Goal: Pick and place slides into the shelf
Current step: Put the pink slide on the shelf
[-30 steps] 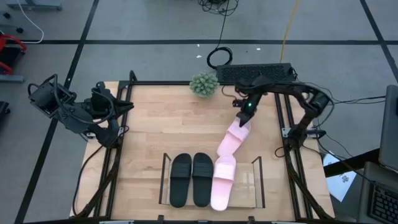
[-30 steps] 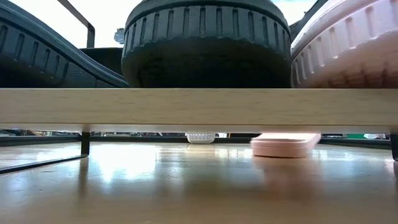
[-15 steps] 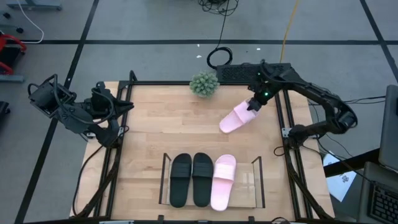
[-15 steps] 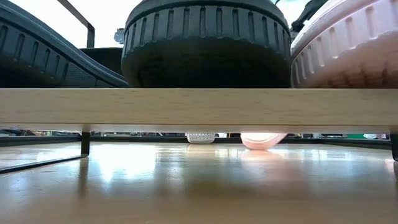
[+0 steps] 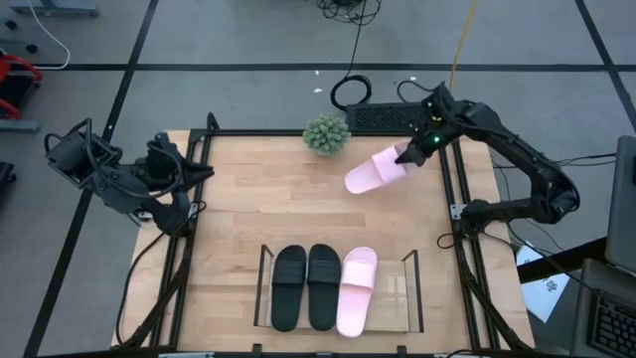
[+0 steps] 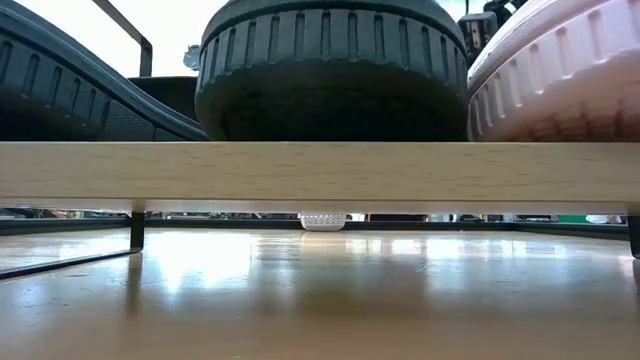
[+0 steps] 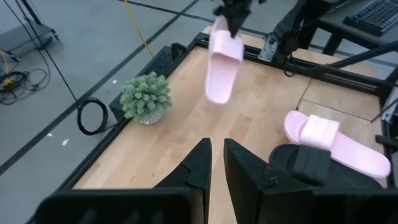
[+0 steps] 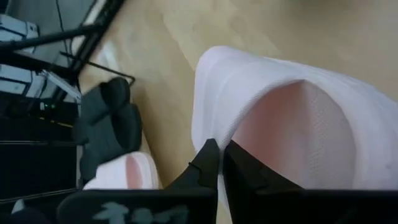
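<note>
While your right gripper [image 5: 409,156] is clamped on one end of a pink slide [image 5: 373,173] held above the table's far right part, near the plant [image 5: 326,134], three slides sit in the shelf [image 5: 411,288]. Your left gripper [image 5: 185,169] waits at the left edge, fingers nearly together, empty.

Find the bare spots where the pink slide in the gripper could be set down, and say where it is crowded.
Free: the shelf's right end, between the shelved pink slide and the right upright; also the bare table between plant and shelf. Crowded: the shelf's left and middle, filled by the black pair. The right gripper holds the other pink slide aloft.
</note>
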